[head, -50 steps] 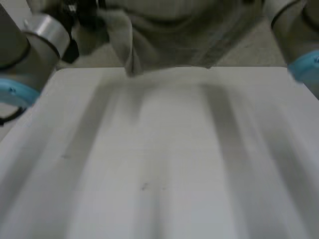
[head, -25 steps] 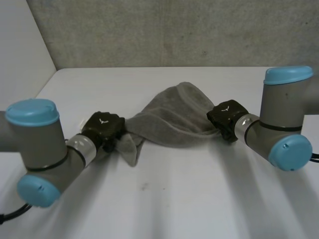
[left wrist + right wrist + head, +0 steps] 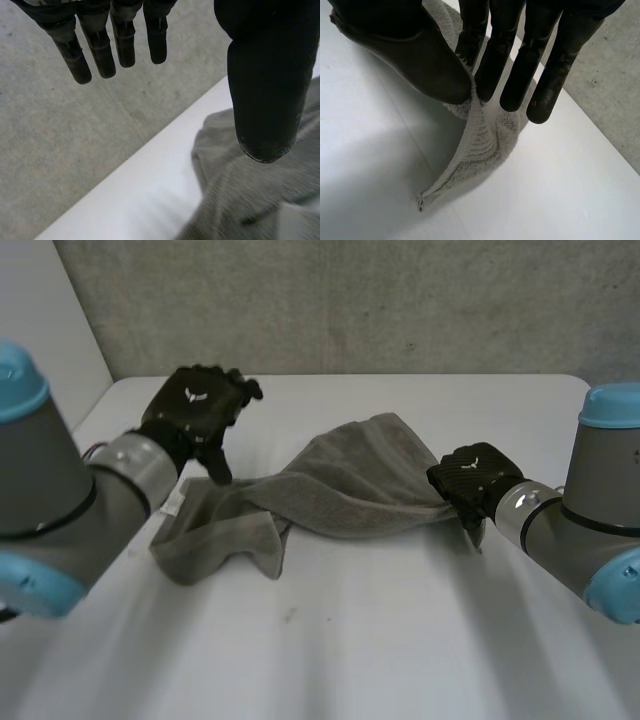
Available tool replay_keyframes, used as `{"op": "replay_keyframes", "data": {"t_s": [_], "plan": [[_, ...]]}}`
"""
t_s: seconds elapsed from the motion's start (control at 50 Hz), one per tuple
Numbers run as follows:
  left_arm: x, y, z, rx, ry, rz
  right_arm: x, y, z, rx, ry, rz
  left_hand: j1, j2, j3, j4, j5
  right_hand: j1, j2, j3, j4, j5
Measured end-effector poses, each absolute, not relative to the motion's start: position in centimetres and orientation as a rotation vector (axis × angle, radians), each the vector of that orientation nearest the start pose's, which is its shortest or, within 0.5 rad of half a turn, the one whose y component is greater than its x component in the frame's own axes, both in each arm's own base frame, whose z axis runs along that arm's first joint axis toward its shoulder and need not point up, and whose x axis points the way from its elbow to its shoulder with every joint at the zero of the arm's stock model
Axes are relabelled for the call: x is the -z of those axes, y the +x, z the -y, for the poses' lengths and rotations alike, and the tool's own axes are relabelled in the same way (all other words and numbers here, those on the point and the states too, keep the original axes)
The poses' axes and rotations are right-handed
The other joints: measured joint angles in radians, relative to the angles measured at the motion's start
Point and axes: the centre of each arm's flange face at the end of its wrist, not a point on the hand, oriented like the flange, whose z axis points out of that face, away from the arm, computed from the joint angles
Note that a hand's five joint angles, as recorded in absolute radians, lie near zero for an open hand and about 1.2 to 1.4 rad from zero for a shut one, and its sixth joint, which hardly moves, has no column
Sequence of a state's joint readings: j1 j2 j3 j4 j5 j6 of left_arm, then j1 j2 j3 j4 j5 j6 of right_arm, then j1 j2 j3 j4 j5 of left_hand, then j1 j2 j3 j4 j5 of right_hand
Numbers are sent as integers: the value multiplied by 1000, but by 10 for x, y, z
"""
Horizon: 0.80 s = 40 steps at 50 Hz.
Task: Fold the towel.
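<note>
Towel (image 3: pixel 345 485): I am pinching its edge with the right robot hand (image 3: pixel 472 477) for anchoring; left robot hand (image 3: pixel 195 412) is hovering, fingers apart.

Soft, even light over the white table (image 3: pixel 400 640) (a faint grey shadow along the towel (image 3: pixel 345 485))

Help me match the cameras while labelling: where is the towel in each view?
Head view: towel crumpled mid-table, one end at the right robot hand.
Left wrist view: beneath the thumb of the left robot hand.
Right wrist view: pinched in the right robot hand.
Shared landmark: the white table.
</note>
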<state>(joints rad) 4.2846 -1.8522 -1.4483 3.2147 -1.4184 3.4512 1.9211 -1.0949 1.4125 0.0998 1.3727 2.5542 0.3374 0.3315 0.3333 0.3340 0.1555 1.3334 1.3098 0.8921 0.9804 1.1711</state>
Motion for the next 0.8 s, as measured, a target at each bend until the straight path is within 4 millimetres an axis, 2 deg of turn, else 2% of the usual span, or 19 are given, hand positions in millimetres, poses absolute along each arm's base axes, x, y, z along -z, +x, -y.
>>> {"op": "replay_keyframes", "data": {"t_s": [0.06, 0.12, 0.28, 0.36, 0.48, 0.64, 0.72, 0.8], "plan": [[-257, -291, 288, 2206, 1055, -2269, -185, 264, 289, 1699, -1320, -2240, 14, 22, 20, 16, 24, 0, 0, 0, 0, 0], [-247, -300, 308, 2124, 1073, -2339, -183, 264, 290, 1691, -1322, -2245, 34, 41, 40, 38, 44, 0, 0, 0, 0, 0], [-208, -319, 353, 1921, 1108, -2488, -177, 263, 292, 1678, -1322, -2255, 72, 79, 78, 76, 82, 0, 0, 0, 0, 0], [-188, -326, 366, 1862, 1124, -2525, -172, 263, 293, 1664, -1325, -2263, 77, 84, 82, 80, 87, 0, 0, 0, 0, 0], [-164, -329, 371, 1760, 1157, -2583, -165, 263, 294, 1643, -1330, -2274, 78, 86, 85, 83, 90, 0, 0, 0, 0, 0], [-143, -327, 369, 1654, 1211, -2611, -160, 263, 295, 1626, -1334, -2281, 165, 170, 169, 168, 171, 0, 0, 0, 0, 0], [-136, -326, 364, 1585, 1274, -2632, -159, 263, 296, 1626, -1335, -2279, 322, 337, 329, 328, 332, 0, 0, 0, 0, 0], [-135, -326, 359, 1538, 1318, -2656, -161, 264, 297, 1634, -1333, -2276, 602, 637, 635, 636, 637, 0, 0, 0, 0, 0]]}}
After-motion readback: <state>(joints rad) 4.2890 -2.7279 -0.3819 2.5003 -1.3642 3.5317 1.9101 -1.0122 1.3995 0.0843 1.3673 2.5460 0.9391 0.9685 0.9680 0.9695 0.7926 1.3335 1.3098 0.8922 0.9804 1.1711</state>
